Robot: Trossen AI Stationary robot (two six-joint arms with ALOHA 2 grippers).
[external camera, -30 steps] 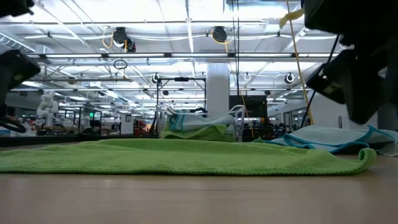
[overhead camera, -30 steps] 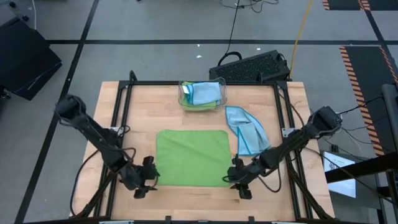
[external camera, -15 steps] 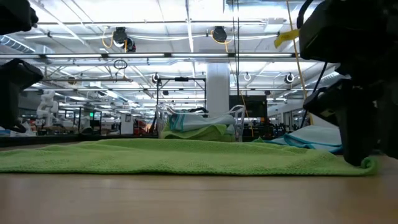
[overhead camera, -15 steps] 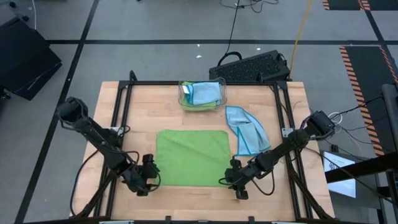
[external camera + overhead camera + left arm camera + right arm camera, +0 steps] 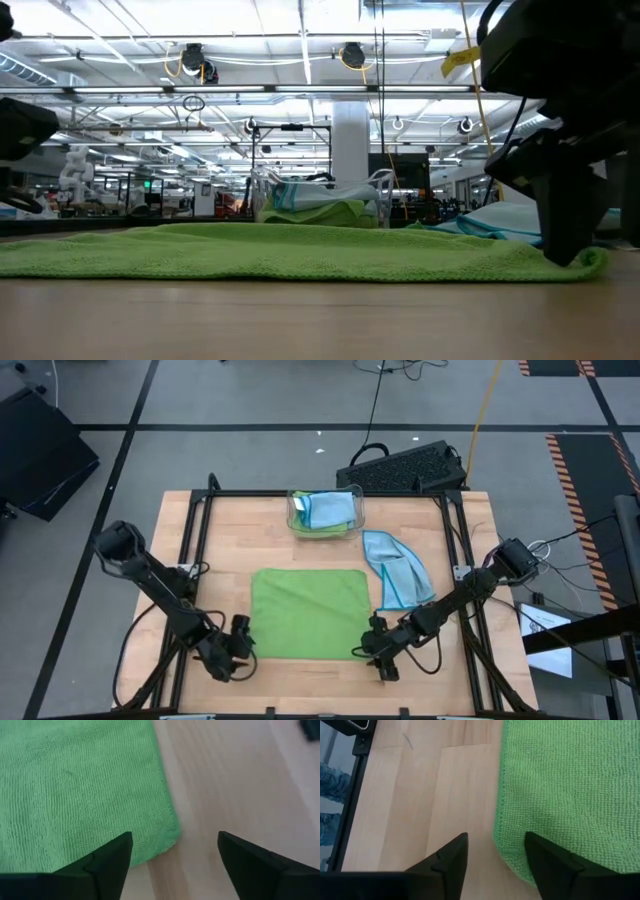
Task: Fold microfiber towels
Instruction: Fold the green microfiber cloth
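Towels: one green flat at frame centre, one blue crumpled to its right, more blue and green in one bin above. Left gripper and right gripper at green's lower corners, fingers apart. No readable writing.

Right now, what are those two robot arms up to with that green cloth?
They are getting ready to fold it. A lime green towel lies spread flat on the wooden table. The left gripper and the right gripper sit low at its two near corners, fingers open, each straddling a corner without holding it yet. A light blue towel lies crumpled beside it, and more towels wait in a clear bin at the far edge.
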